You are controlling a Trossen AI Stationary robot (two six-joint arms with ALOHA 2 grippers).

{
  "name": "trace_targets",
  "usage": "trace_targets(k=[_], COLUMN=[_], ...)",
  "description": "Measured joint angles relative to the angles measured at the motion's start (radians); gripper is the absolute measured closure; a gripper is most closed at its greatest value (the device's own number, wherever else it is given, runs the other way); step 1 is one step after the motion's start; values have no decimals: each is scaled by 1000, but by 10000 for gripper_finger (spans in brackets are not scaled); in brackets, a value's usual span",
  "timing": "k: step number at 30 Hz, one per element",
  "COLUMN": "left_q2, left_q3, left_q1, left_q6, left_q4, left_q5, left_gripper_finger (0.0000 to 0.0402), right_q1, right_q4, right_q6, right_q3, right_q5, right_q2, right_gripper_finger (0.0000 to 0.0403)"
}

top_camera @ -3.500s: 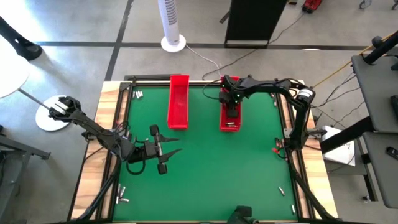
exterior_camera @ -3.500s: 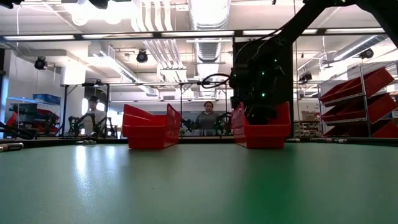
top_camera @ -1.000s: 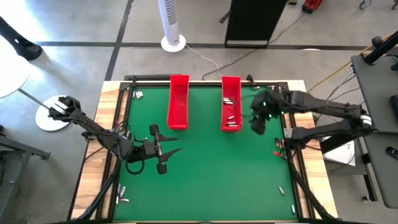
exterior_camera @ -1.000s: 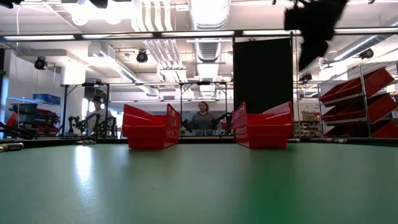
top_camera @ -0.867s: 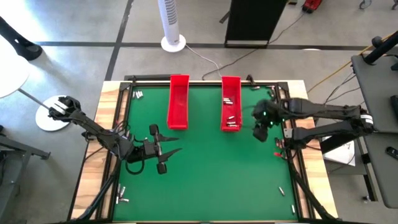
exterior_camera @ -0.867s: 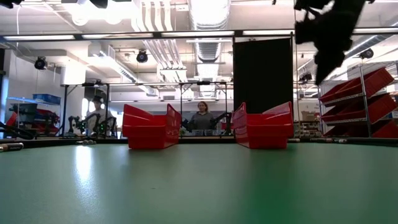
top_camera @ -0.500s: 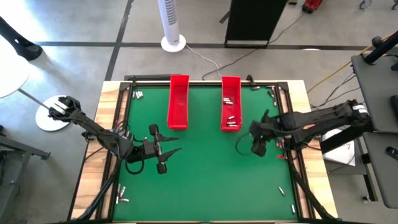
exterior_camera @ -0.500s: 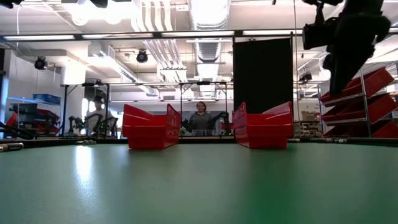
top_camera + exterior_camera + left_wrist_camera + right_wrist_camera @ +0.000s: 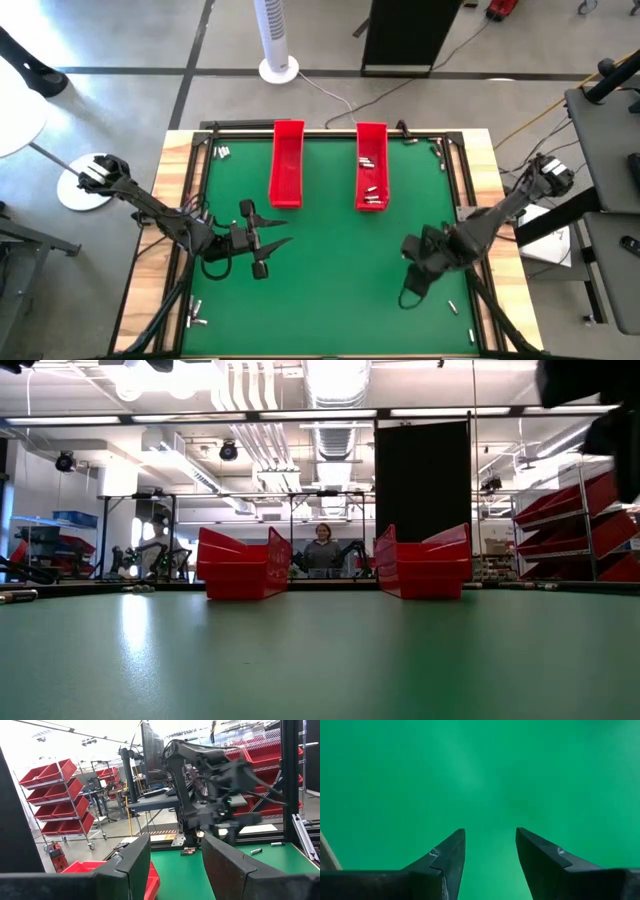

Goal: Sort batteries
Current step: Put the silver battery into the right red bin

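Two long red trays stand at the far side of the green mat: the left tray [image 9: 287, 165] and the right tray [image 9: 371, 168], which has several small silvery batteries [image 9: 372, 193] lying in it. Loose batteries lie on the mat at the far left corner [image 9: 220, 152], the near left corner [image 9: 195, 318] and the near right [image 9: 452, 306]. My right gripper [image 9: 415, 268] hangs open above bare mat at the near right, pointing steeply down, nothing between its fingers [image 9: 490, 840]. My left gripper [image 9: 268, 243] hovers open at the left, pointing level, with nothing in it [image 9: 175, 855].
More batteries lie by the far right corner [image 9: 441, 150] and along the right edge [image 9: 256, 850]. A black frame [image 9: 187, 170] borders the mat. Bare mat stretches between the two arms. People stand in the room beyond the trays [image 9: 325, 550].
My right gripper has swung from beside the right tray toward the table's near edge and come up, tipping to point more steeply at the mat. My left gripper has kept still. The trays and batteries have not moved.
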Motion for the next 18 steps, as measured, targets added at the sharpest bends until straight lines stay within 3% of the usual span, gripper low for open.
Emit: trace_targets(k=[5,13,18], left_q2=[4,4,10], left_q3=[0,0,0], left_q1=[1,1,1], left_q6=[-6,-18,-58], left_q4=[14,75,77], left_q5=[0,0,0], left_gripper_finger=[244,244,244], right_q1=[140,308,372], right_q4=[1,-5,-17], right_q6=[211,559,686], right_q3=[35,106,101], right_q5=[-13,-145,-219], right_q2=[94,265,315], right_gripper_finger=[229,231,233])
